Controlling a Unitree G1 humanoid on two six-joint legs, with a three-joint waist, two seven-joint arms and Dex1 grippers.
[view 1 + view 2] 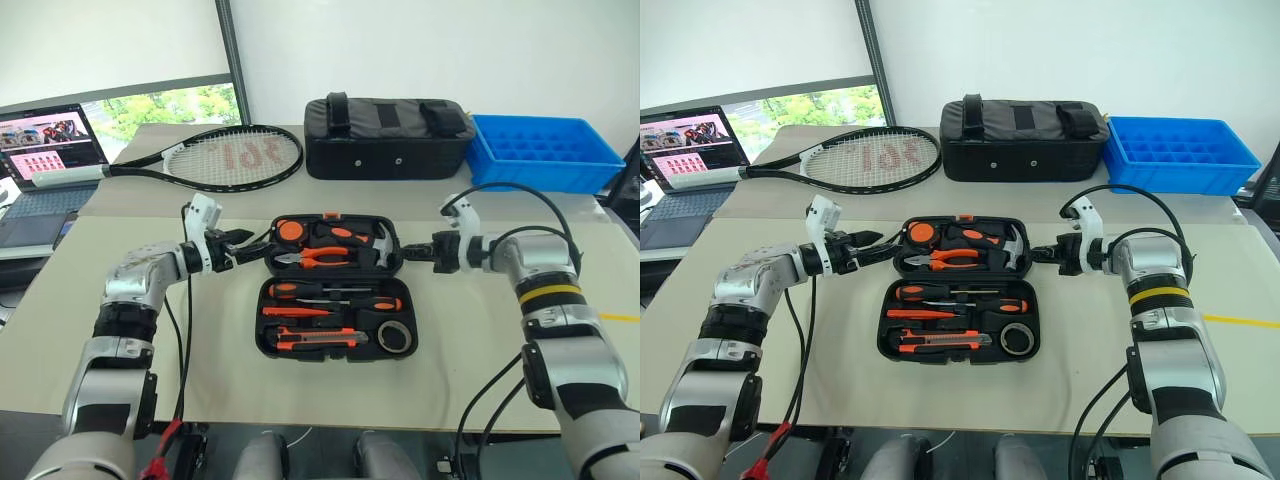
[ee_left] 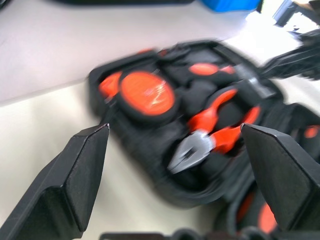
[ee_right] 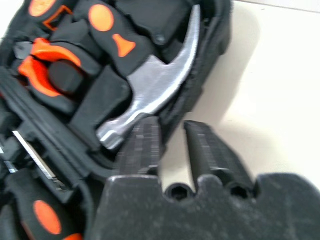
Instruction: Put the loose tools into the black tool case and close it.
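The black tool case (image 1: pixel 262 300) lies open flat on the table's middle. In its near half lie two orange-and-black screwdrivers (image 1: pixel 330 290), a slim orange tool (image 1: pixel 295 312), the utility knife (image 1: pixel 320 341) and the dark tape roll (image 1: pixel 396 337). The far half holds pliers (image 1: pixel 320 258), a hammer (image 3: pixel 155 90) and a round orange tape measure (image 2: pixel 147 95). My left gripper (image 1: pixel 258 250) is open, its fingers (image 2: pixel 75 175) spread wide at the far half's left edge. My right gripper (image 1: pixel 408 252) is shut at that half's right rim, by the hammer head; nothing shows between its fingers (image 3: pixel 142 142).
Behind the case lie a tennis racket (image 1: pixel 225 158), a black fabric bag with straps (image 1: pixel 385 135) and a blue plastic tray (image 1: pixel 545 150). An open laptop (image 1: pixel 45 150) sits at the far left. Bare tabletop surrounds the case on both sides and in front.
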